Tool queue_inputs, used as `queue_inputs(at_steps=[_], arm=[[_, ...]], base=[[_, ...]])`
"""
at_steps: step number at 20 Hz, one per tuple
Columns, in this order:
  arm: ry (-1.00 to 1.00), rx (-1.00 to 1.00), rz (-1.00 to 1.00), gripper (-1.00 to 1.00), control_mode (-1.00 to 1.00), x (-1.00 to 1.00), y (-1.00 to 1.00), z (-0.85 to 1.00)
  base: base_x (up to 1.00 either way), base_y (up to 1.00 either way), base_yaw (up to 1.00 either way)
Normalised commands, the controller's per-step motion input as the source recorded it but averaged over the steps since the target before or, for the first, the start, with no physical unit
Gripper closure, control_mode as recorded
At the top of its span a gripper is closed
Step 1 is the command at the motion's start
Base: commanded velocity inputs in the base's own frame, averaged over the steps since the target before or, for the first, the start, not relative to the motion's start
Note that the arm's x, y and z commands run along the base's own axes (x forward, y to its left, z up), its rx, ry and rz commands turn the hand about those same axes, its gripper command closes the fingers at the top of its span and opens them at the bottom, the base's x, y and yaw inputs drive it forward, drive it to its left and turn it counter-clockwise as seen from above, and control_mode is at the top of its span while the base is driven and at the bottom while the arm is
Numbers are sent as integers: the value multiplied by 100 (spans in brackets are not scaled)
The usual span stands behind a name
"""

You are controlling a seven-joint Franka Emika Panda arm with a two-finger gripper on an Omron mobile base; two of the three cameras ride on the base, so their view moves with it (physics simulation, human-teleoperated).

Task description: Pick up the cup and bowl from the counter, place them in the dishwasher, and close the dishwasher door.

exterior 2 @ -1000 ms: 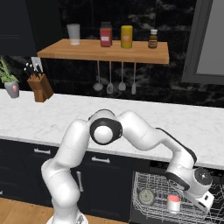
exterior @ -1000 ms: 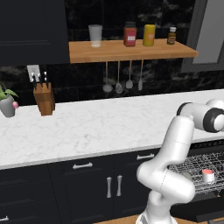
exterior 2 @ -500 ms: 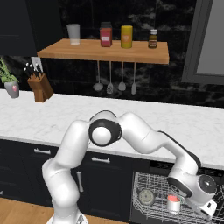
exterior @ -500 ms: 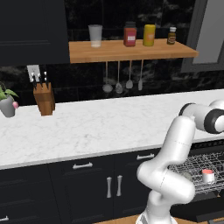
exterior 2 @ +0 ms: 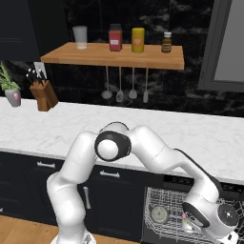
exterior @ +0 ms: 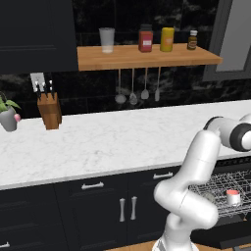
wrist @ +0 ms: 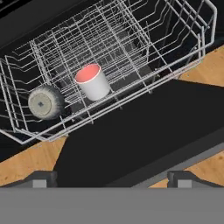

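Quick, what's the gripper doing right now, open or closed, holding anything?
Gripper: open and empty, above the lowered dishwasher door; the cup sits free in the rack.

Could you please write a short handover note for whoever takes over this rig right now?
Gripper: open, holding nothing, low over the open dishwasher door.
Cup: upright in the pulled-out wire rack.
Bowl: in the same rack beside the cup, lying on its side.
Done: both items are off the counter and loaded.
Left: slide the rack in if needed and close the dishwasher door.
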Motion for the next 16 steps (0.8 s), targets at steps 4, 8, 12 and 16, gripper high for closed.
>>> queue_inputs(at_steps=[4,8,12,16], arm=[[-7,6,-31,-100,-100,-64,4,22],[-4,18,-49,-100,-100,-53,0,16],[-7,33,-64,-100,-100,-38,1,0],[-12,28,-64,-100,-100,-31,17,0]], base=[[0,0,0],[0,0,0],[0,0,0],[0,0,0]])
